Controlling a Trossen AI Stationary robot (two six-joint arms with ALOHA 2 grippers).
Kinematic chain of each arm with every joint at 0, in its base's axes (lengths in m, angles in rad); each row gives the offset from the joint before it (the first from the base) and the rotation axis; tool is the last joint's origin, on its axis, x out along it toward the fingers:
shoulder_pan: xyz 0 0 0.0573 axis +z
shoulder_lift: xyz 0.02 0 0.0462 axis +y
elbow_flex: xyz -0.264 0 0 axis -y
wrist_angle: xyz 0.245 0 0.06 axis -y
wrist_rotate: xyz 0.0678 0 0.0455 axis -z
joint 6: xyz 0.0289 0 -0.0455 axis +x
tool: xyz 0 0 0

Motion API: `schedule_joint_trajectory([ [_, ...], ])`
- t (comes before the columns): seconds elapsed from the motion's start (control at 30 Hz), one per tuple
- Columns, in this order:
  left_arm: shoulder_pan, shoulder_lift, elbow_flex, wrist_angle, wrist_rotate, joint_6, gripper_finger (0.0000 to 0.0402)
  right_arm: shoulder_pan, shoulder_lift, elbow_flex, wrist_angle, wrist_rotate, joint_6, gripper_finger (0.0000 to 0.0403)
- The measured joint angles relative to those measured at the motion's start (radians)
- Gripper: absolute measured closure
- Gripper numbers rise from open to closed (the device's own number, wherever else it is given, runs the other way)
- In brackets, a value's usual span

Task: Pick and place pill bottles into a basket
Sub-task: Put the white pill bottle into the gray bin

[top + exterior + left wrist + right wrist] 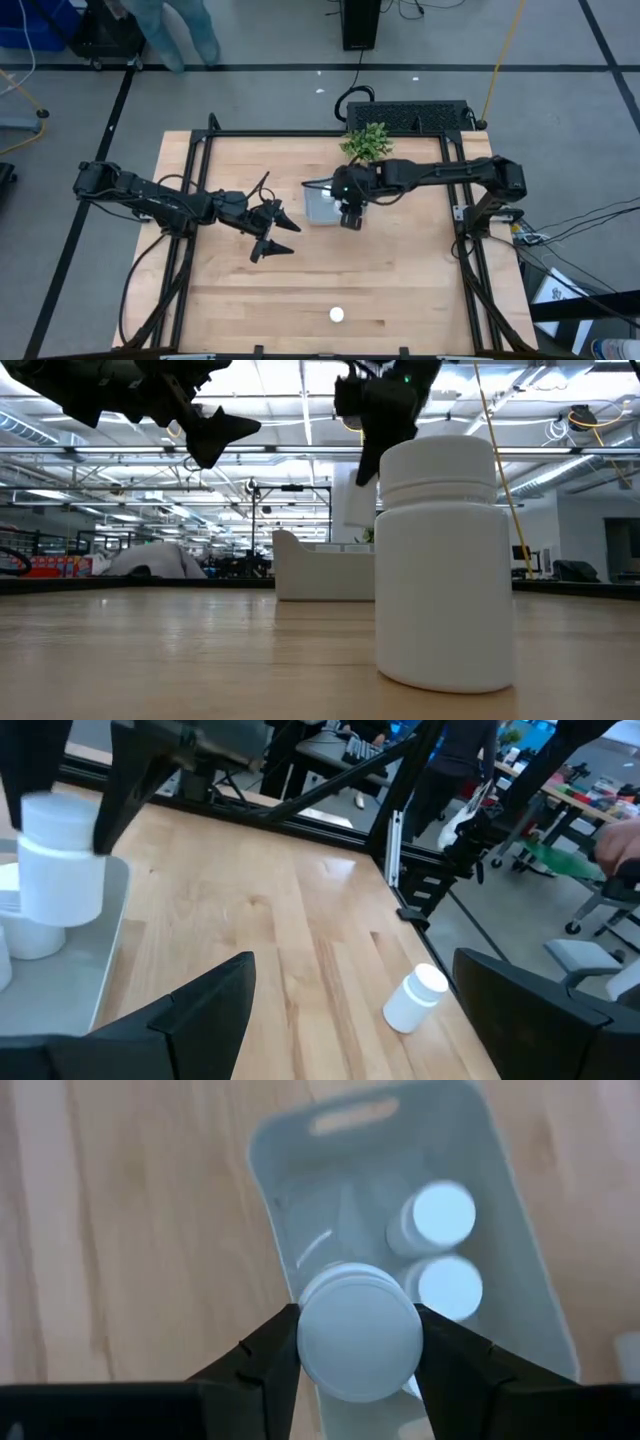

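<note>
The pale basket [316, 203] stands at the table's middle, near the plant, and also shows in the low view [322, 568]. Three white pill bottles [440, 1215] [448, 1285] stand inside it. My right gripper [350, 217] hangs over the basket, shut on another pill bottle [358, 1330], which also shows in the left wrist view [62, 855]. One more pill bottle [337, 315] stands upright by the table's near edge, large in the low view [445, 560]. My left gripper [272, 232] is open and empty, above the table left of the basket. My right gripper pinches the pill bottle between its two fingers [275, 1350], one on each side, at or just below the round cap [358, 1312]. The fingers point down from above. The bottle is upright, cap up, lifted clear above the basket.
A small green plant [366, 142] stands just behind the basket at the far edge. Black frame rails [200, 150] run along the table's sides. Bare wood lies between the basket and the near bottle. A person stands on the floor beyond the far left corner.
</note>
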Motion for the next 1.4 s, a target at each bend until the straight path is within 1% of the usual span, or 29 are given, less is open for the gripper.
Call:
schedule_joint_trajectory([
  [0.17, 0.000, 0.000, 0.000, 0.002, -0.005, 0.003, 0.0055, -0.033, -0.001, -0.044, 0.035, -0.012, -0.019, 0.0251],
  [0.27, 0.000, 0.000, 0.000, 0.002, -0.009, 0.003, 0.0055, -0.055, 0.000, -0.047, 0.031, -0.054, -0.020, 0.0249],
  [0.37, 0.000, 0.000, 0.000, 0.002, -0.009, 0.003, 0.0055, -0.067, -0.001, -0.048, 0.040, -0.060, -0.025, 0.0249],
  [0.5, 0.000, 0.000, 0.000, 0.002, -0.009, 0.007, 0.0055, -0.079, -0.001, -0.073, 0.086, -0.133, -0.012, 0.0251],
  [0.67, 0.000, 0.000, 0.000, -0.007, -0.009, 0.010, 0.0055, -0.080, 0.000, -0.142, 0.122, -0.130, 0.009, 0.0248],
  [0.93, 0.000, 0.000, 0.000, -0.014, -0.010, 0.021, 0.0055, -0.083, 0.001, -0.206, 0.184, -0.132, 0.007, 0.0248],
  [1.07, 0.000, 0.000, 0.000, -0.014, -0.010, 0.022, 0.0055, -0.093, 0.003, -0.206, 0.197, -0.133, -0.013, 0.0250],
  [1.13, 0.000, 0.000, 0.000, -0.014, -0.010, 0.022, 0.0055, -0.097, 0.018, -0.206, 0.215, -0.139, -0.019, 0.0251],
  [1.27, 0.000, 0.000, 0.000, -0.013, -0.010, 0.023, 0.0055, -0.110, 0.052, -0.198, 0.214, -0.189, -0.020, 0.0248],
  [1.4, 0.000, 0.000, 0.000, -0.012, -0.010, 0.025, 0.0055, -0.114, 0.085, -0.201, 0.195, -0.187, -0.031, 0.0248],
])
